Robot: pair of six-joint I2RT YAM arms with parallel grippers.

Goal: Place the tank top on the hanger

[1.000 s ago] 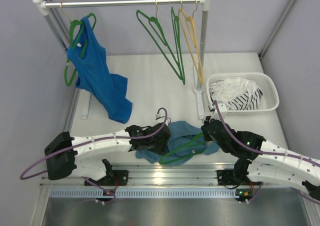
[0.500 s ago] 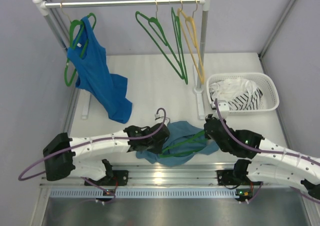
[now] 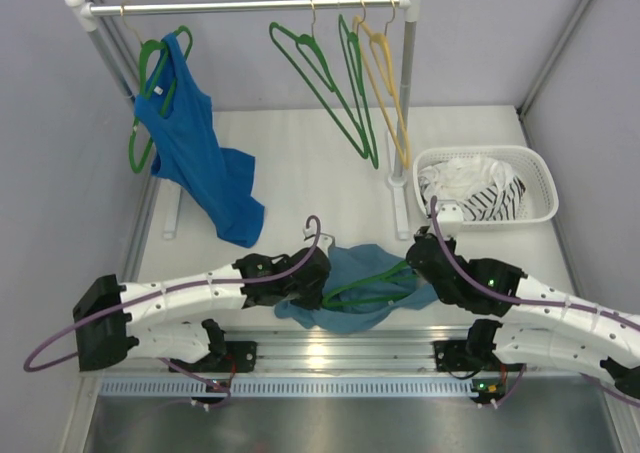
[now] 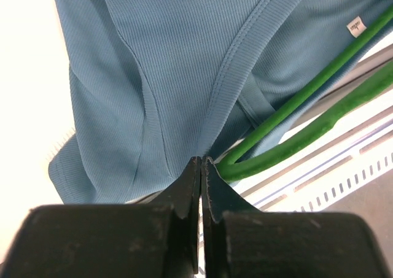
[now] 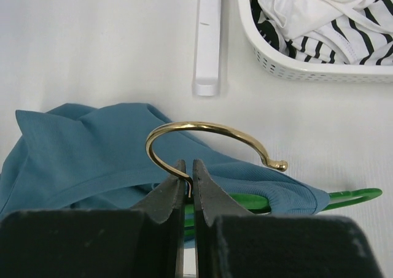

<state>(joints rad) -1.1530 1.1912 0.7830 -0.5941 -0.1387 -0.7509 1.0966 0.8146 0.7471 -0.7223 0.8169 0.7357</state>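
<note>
Left hand (image 4: 201, 164), closed, pinches the tank top (image 4: 153, 75) trim, likely to hold an opening. Right hand (image 5: 187, 167), at frame centre, clamps the hook (image 5: 202, 126) of the hanger (image 4: 307, 89) to steer it.

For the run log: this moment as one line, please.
left gripper: shut on tank top | right gripper: shut on hanger hook | hanger: partly under tank top

The top camera sits above and behind my bases, looking down over the whole bench (image 3: 300, 153) to the rail (image 3: 240, 6) at the far end. My left wrist camera looks along my left end effector (image 4: 201, 161), very near the tank top (image 4: 153, 75) and hanger (image 4: 288, 140). My right wrist camera looks past my right end effector (image 5: 187, 164) at the hook (image 5: 206, 125), facing the basket (image 5: 295, 69). All three views share the tank top and hanger.
</note>
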